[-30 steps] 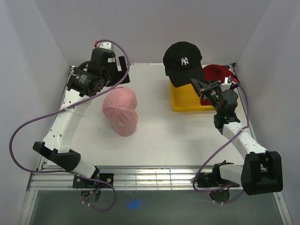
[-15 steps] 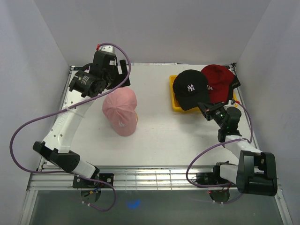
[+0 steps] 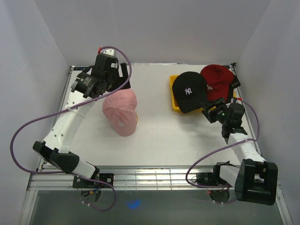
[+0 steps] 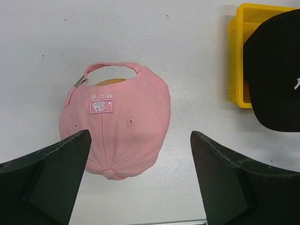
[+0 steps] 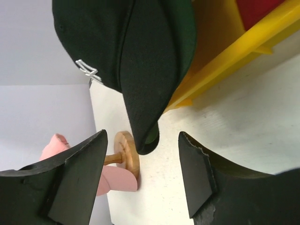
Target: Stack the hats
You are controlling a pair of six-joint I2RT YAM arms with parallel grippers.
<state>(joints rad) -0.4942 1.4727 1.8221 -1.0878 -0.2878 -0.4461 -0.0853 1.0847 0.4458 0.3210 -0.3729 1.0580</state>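
A pink hat (image 3: 120,111) sits on a wooden stand left of centre. In the left wrist view the pink hat (image 4: 119,126) lies below my left gripper (image 4: 140,180), which hangs open above it, touching nothing. My left gripper (image 3: 96,84) is at the back left. A black hat with a white NY logo (image 3: 189,91) rests on the yellow tray (image 3: 174,105), overlapping a red hat (image 3: 217,82). My right gripper (image 3: 210,113) is open just in front of the black hat. The black hat's brim (image 5: 145,117) points down between the spread fingers of my right gripper (image 5: 142,157), apart from both.
The wooden stand's round base (image 5: 126,152) and the pink hat's brim (image 5: 112,178) show beyond the right gripper. The yellow tray's wall (image 5: 225,61) rises at the right, and the yellow tray (image 4: 236,61) is also to the right of the left gripper. White walls close in three sides.
My right gripper brought the black hat down from the air onto the yellow tray beside the red hat, opened and let it go. The left arm shifted only slightly.
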